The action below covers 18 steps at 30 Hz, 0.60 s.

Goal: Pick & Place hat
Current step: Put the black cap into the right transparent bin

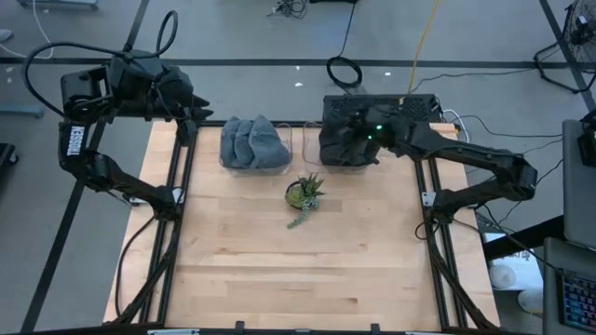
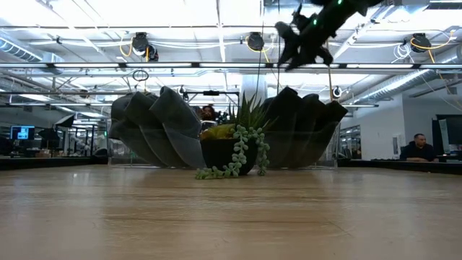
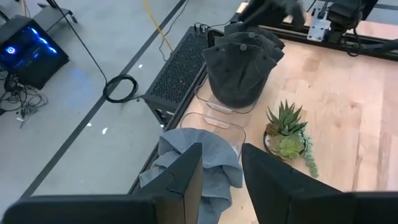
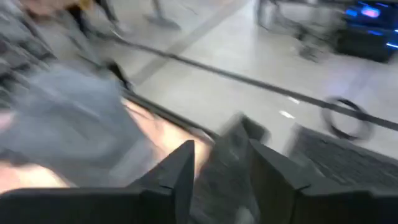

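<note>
I am reaching my right end effector (image 1: pixel 349 140) out over the pile of dark charcoal fabric hats (image 1: pixel 346 140) sitting in a clear plastic bin (image 1: pixel 312 126) at about one o'clock on the pale wooden desk (image 1: pixel 298 261). In the low view this end effector (image 2: pixel 303 43) is hanging clear above the dark pile (image 2: pixel 303 130) — not touching it. My right wrist view shows the two dark fingers (image 4: pixel 180 180) standing a moderate way apart with nothing between them, and a dark hat (image 4: pixel 227 168) just beyond them.

My left end effector (image 1: pixel 191 112) is waiting at the desk's eleven o'clock corner, folded back near its base. Its fingers (image 3: pixel 186 180) are parted with a narrow gap and holding nothing; past them I am seeing the stack of blue-grey fabric hats (image 3: pixel 199 162) in the second clear bin (image 3: pixel 214 121).

That blue-grey stack (image 1: pixel 253 144) is lying at about twelve o'clock, just beside the dark one. A small potted succulent with a trailing green strand (image 1: pixel 304 195) is sitting near the desk's centre, just in front of both bins.

I judge the task to be at its start — no hat is gripped, none is lying loose on the bare wood. Left to do: lowering, closing on one dark hat, lifting it out, and setting it down. Where it should go, I cannot tell.
</note>
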Motion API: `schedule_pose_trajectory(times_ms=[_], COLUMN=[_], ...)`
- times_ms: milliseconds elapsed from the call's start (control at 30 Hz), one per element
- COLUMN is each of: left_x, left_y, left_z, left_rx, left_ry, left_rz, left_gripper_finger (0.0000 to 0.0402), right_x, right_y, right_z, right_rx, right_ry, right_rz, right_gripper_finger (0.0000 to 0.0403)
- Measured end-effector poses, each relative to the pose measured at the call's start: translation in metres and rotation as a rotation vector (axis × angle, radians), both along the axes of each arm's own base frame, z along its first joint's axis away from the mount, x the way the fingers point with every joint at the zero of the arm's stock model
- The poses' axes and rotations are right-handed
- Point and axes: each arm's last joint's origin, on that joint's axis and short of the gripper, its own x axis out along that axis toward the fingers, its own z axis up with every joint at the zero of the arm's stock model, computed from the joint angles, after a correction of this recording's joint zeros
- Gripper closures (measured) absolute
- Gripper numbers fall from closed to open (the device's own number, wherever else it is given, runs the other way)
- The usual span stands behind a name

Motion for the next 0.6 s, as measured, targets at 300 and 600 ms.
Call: schedule_pose_trajectory(times_ms=[300,600], left_x=[0.001,0.001], left_y=[0.0,0.001], left_z=[0.0,0.0], left_rx=[0.01,0.011], left_ry=[0.007,0.009], left_rz=[-0.007,-0.006], left_gripper_finger=[0.0282,0.0282], right_x=[0.019,0.073], right_y=[-0.004,-0.031], right_z=[-0.004,-0.042], right_rx=[0.032,0.113], right_ry=[-0.101,-0.038], right_rz=[0.125,0.258], right_gripper_finger=[0.0297,0.0396])
